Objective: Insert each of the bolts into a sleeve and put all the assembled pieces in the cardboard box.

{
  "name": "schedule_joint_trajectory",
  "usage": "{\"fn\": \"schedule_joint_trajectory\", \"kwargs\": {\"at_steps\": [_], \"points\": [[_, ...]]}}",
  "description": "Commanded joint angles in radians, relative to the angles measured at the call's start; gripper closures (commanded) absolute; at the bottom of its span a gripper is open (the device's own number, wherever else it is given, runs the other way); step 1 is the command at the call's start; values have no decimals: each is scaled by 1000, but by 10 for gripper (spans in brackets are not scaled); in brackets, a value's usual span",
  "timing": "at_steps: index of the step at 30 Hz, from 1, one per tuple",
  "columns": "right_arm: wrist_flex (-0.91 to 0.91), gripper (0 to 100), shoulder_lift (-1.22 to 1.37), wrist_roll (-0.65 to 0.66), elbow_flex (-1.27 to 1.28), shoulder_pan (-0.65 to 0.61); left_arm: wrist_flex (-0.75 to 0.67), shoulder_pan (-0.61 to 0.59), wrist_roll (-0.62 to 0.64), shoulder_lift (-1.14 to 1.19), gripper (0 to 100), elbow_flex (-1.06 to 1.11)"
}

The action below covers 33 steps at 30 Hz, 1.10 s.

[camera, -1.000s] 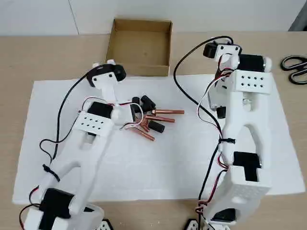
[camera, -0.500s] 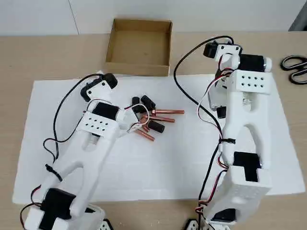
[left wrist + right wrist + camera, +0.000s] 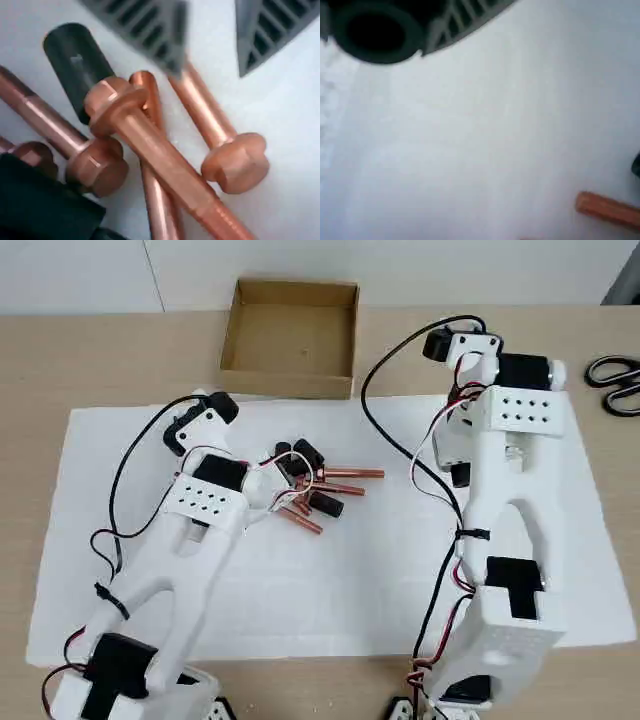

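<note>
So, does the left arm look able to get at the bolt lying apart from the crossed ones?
Probably yes: the left gripper is open just above that bolt, and nothing lies on it, though a crossed bolt lies close beside it.

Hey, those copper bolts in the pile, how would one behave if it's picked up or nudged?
The top bolt looks solid metal, so probably stiff and heavy for its size. Its smooth round shaft may slip or roll, though the wide head should curb that.
</note>
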Motion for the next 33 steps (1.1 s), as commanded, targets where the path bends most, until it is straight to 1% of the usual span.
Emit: {"fn": "schedule_joint_trajectory", "kwargs": {"at_steps": [1, 4, 11, 13, 20, 26, 33], "points": [[15, 995, -65, -6, -5, -18, -57, -3, 25, -5, 771, 24], [15, 995, -65, -6, -5, -16, -95, -3, 25, -5, 770, 58], [15, 995, -65, -6, -5, -16, -137, -6, 26, -5, 846, 110], [15, 995, -65, -6, -5, -16, -153, -8, 26, -5, 855, 120], [15, 995, -65, -6, -5, -16, -175, -8, 26, -5, 855, 127], [15, 995, -68, -6, -5, -16, -276, -8, 26, -5, 855, 191], [15, 995, -68, -6, -5, -16, -298, -9, 60, 20, 852, 194]]}}
